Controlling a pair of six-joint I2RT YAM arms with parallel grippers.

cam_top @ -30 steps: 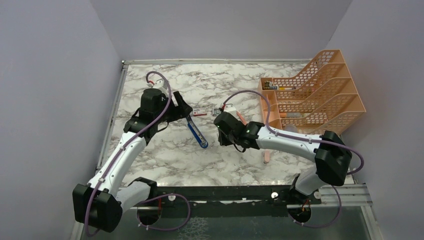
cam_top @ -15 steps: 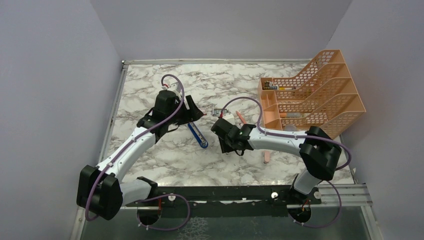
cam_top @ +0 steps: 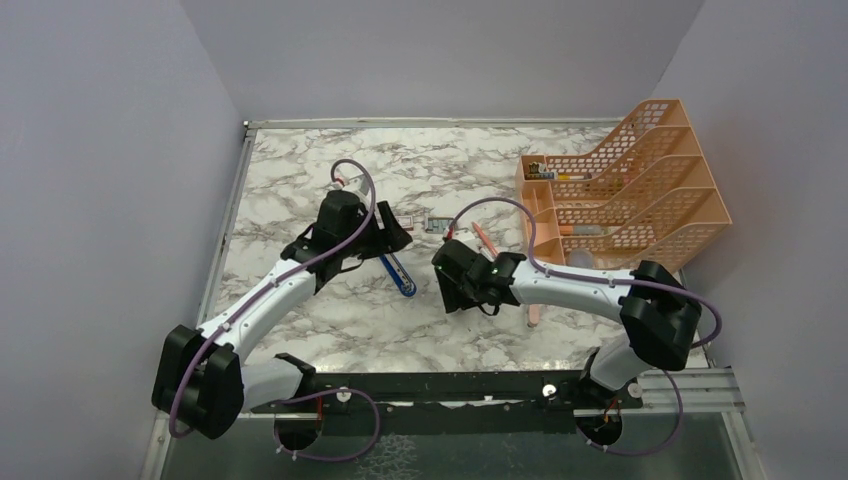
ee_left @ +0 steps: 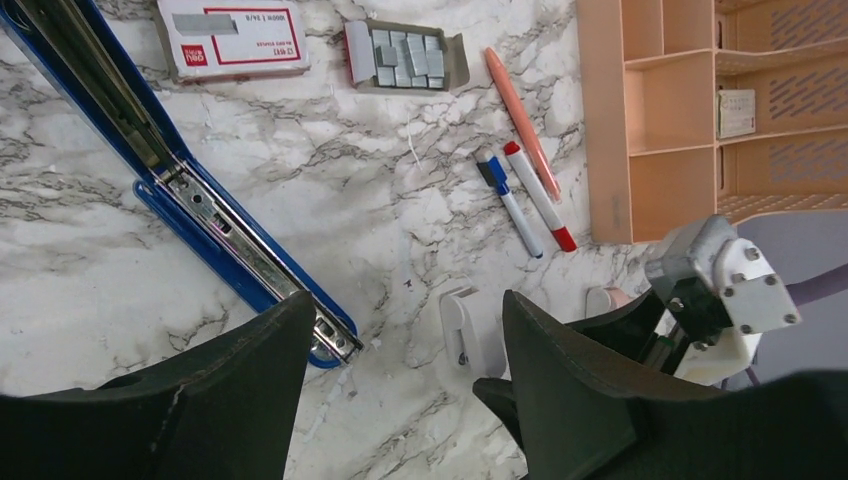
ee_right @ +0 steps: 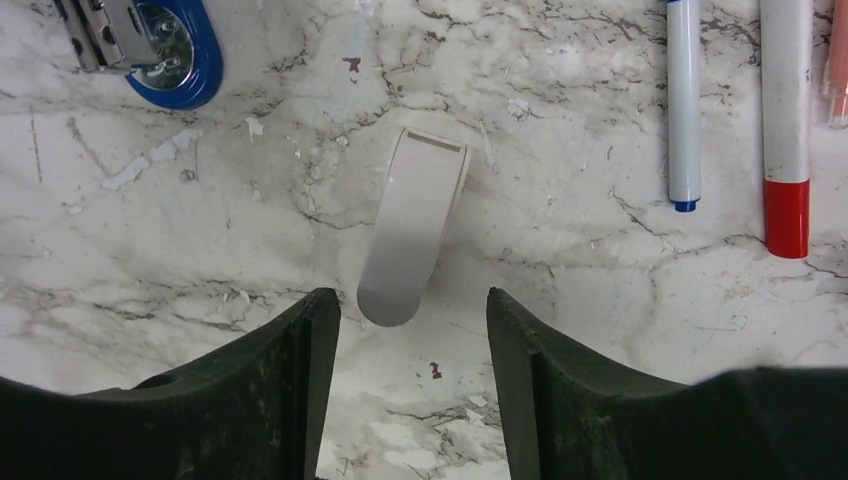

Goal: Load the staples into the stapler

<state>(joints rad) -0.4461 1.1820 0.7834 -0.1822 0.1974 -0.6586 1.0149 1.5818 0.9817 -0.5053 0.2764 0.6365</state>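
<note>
Left gripper [ee_left: 400, 318]: I see its jaws spread wide with the stapler's near end and the white block showing between them. It hangs over the table [cam_top: 300, 180] at the near end of the stapler.
Right gripper [ee_right: 410, 312]: I see this one spread too. The rounded end of the white block [ee_right: 410, 240] lies in the gap, and neither finger [ee_right: 300, 350] touches it.
Stapler [ee_left: 210, 215]: it lies folded open on the marble between my two grippers, with the silver channel facing up. In the right wrist view only its rounded blue tip shows, well apart from the block.
Staples [ee_left: 405, 60]: grey strips sit in their grey tray on the far side of the stapler, apart from it. I cannot count the strips.
Sleeve [ee_left: 232, 38]: red and white, lying flat just left of the tray without touching it.
Pens: the blue-capped pen [ee_left: 510, 205] and the red-capped pen [ee_left: 540, 197] lie side by side right of the block. An orange pen [ee_left: 522, 120] lies just beyond them.
Organizer [cam_top: 640, 190]: orange and tiered, at the table's far right. A small card stands in one compartment.
</note>
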